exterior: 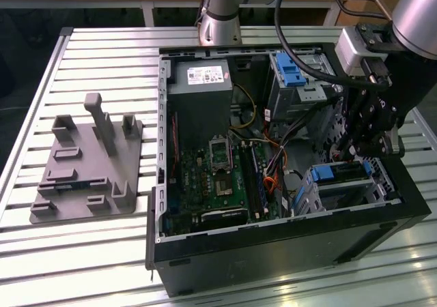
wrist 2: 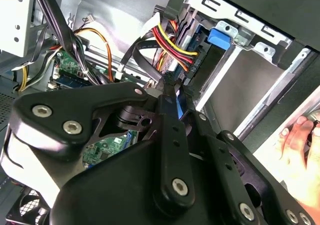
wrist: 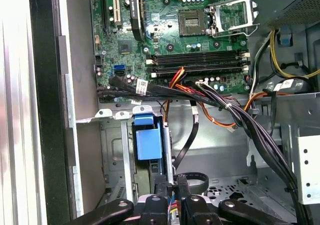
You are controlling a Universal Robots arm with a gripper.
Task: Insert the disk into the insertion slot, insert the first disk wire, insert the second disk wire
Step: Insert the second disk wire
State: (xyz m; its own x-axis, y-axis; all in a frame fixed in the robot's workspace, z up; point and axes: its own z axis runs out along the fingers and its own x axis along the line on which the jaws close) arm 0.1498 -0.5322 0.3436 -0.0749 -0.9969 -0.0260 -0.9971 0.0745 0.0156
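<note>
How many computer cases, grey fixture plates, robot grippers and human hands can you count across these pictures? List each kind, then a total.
Computer case: 1
Grey fixture plate: 1
Gripper: 1
Hand: 1
Total: 4

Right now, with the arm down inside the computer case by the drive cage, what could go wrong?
The gripper works among loose cable bundles; it could snag or pull one.

A person's hand rests close beside the arm and could get pinched.

The motherboard lies exposed near the cage; a slip could strike it.
</note>
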